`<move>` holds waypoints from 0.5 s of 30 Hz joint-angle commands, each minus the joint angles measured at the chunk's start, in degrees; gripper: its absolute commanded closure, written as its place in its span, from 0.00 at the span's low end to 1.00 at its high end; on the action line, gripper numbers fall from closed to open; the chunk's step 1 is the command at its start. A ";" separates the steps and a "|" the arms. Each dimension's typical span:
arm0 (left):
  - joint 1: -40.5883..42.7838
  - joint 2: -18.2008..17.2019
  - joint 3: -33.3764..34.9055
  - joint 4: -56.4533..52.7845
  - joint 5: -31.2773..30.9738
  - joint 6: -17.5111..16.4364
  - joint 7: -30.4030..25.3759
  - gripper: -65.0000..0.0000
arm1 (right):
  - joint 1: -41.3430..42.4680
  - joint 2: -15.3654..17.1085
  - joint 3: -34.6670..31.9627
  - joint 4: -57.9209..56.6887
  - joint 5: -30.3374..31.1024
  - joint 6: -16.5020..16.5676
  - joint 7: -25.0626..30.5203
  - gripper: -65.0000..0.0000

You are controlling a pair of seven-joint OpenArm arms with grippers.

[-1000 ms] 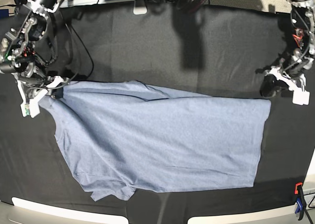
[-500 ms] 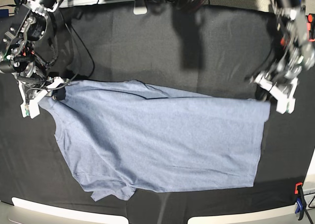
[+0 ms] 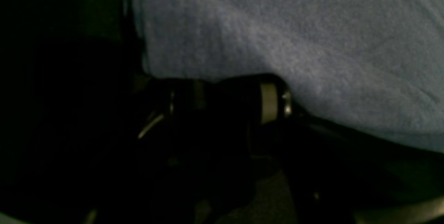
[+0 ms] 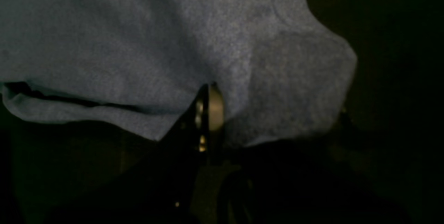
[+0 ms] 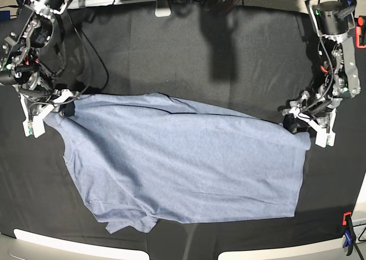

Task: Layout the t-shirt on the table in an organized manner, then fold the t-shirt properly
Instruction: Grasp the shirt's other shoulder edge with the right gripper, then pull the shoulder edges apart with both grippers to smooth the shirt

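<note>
The blue-grey t-shirt [image 5: 189,163] lies spread across the black table [image 5: 171,54], plain side up, with creases along its far edge. My right gripper [image 5: 64,110] is at the shirt's far left corner and shut on the t-shirt. In the right wrist view its pads [image 4: 215,108] pinch a fold of the t-shirt [image 4: 138,36]. My left gripper [image 5: 305,123] sits at the shirt's far right corner. In the left wrist view the left gripper [image 3: 230,104] stands open, low on the table at the edge of the t-shirt [image 3: 295,26], with nothing seen between the fingers.
An orange and blue clamp [image 5: 347,231] grips the table's near right edge. A black cable [image 5: 97,60] trails over the cloth at the far left. White fittings [image 5: 68,246] line the front edge. Cables and stands crowd the far edge.
The left arm came in from the right of the shirt and down onto its far right corner, nudging that corner toward the front edge, and its jaws spread. The right gripper kept its hold, unmoved.
</note>
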 commanded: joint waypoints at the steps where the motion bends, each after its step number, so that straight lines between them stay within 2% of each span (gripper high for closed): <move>1: -1.11 -0.61 -0.07 0.79 -1.70 -1.31 -0.85 0.77 | 0.81 0.92 0.31 1.11 1.05 0.04 1.14 1.00; 3: -1.11 -0.63 -0.07 0.79 -3.74 -2.10 -0.94 1.00 | 0.81 0.92 0.31 1.11 1.05 0.04 1.11 1.00; 5: -1.14 -0.72 -0.07 0.85 -6.21 -2.89 -0.57 1.00 | 0.81 0.92 0.31 1.11 1.03 0.04 1.11 1.00; 6: -1.11 -1.22 -0.09 1.11 -8.13 -3.69 1.60 1.00 | 0.81 0.92 0.31 1.11 1.03 0.04 1.09 1.00; 9: -0.94 -4.09 -0.11 2.80 -17.40 -6.21 13.29 1.00 | 0.81 0.94 0.31 1.11 1.03 0.04 1.07 1.00; 11: -0.11 -6.69 -0.13 4.37 -23.58 -7.50 18.56 1.00 | 0.81 0.94 0.31 1.11 1.03 0.04 1.05 1.00; 13: 1.77 -9.25 -0.13 6.43 -28.59 -7.63 19.69 1.00 | 0.79 0.96 0.31 1.11 1.03 0.04 0.83 1.00; 15: 4.24 -11.30 -0.20 9.01 -30.12 -7.63 19.69 1.00 | 0.76 0.98 0.33 1.14 1.03 0.04 0.33 1.00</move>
